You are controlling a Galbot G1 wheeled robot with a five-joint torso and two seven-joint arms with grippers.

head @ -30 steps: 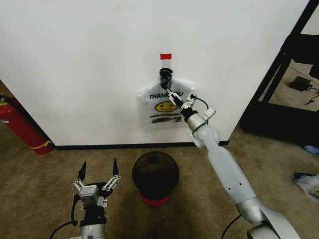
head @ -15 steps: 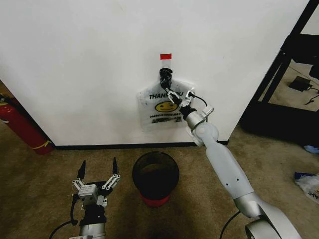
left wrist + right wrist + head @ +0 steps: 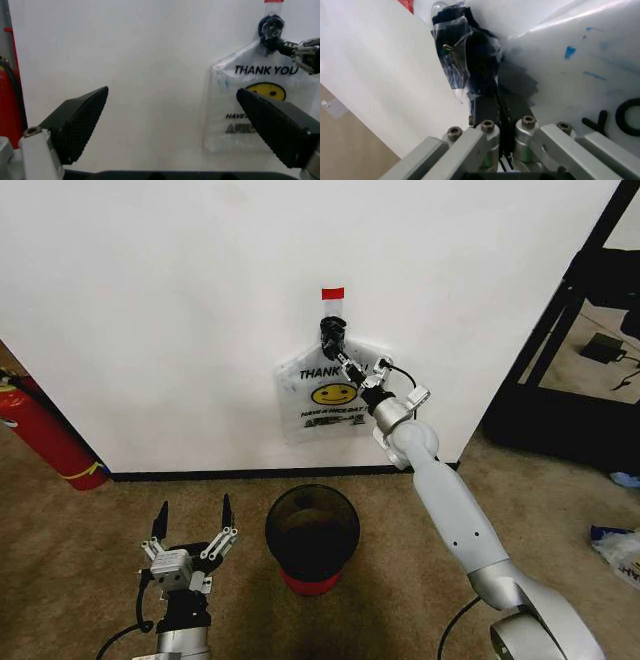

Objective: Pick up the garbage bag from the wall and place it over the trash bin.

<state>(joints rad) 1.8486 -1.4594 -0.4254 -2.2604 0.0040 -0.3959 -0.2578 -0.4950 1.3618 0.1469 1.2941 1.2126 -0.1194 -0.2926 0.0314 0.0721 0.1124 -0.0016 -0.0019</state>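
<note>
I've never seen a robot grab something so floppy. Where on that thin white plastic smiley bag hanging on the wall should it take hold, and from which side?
Probably the bunched handles of the thin white plastic smiley bag at the black bundle, approached head-on from the room side. The body hangs flat against the white wall, offering nothing to pinch. The right gripper is there, fingers closed.

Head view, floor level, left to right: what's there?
Fire extinguisher → left gripper, open → trash bin → right arm's base → crumpled bag at the edge.
</note>
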